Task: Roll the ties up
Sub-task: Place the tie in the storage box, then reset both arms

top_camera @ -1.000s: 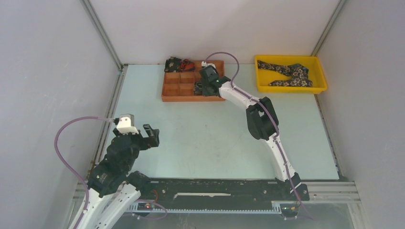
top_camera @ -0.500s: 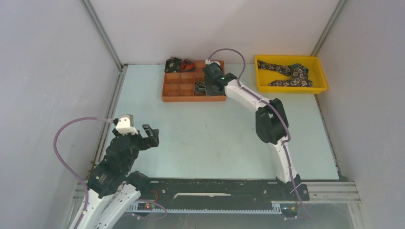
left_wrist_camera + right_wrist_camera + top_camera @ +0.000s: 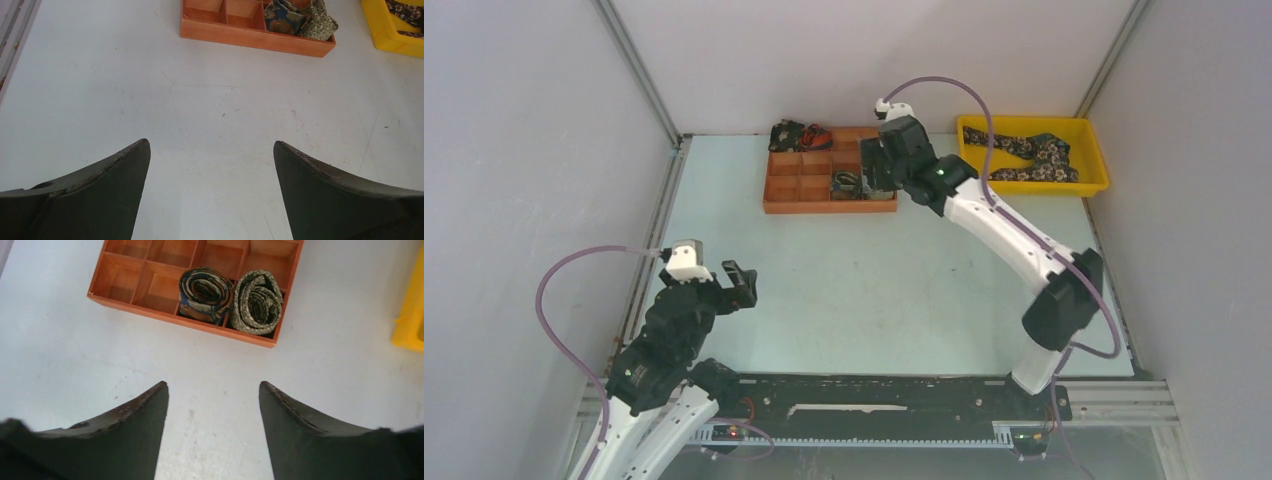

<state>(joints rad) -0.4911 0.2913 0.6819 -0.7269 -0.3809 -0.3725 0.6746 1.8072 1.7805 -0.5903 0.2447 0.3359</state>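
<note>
While neither arm holds anything, the left gripper [image 3: 210, 150] hovers nearest, over the near left of the pale, lightly scuffed table [image 3: 874, 290], its dark tapered jaws spread wide and empty. Farther back, the right gripper [image 3: 212, 390] hangs close to the right end of the orange tray [image 3: 145, 310], jaws likewise parted wide with nothing between them. The tray is a rigid grid of square cells. Two ties sit rolled in its near right cells, a dark blue patterned coil [image 3: 206, 292] beside an olive speckled coil [image 3: 258, 301], both soft fabric spirals. At the far right, a glossy yellow bin [image 3: 1034, 186] holds loose dark floral ties [image 3: 1029, 150], flat and tangled. I judge the job partly done, with those yet to be rolled.
</note>
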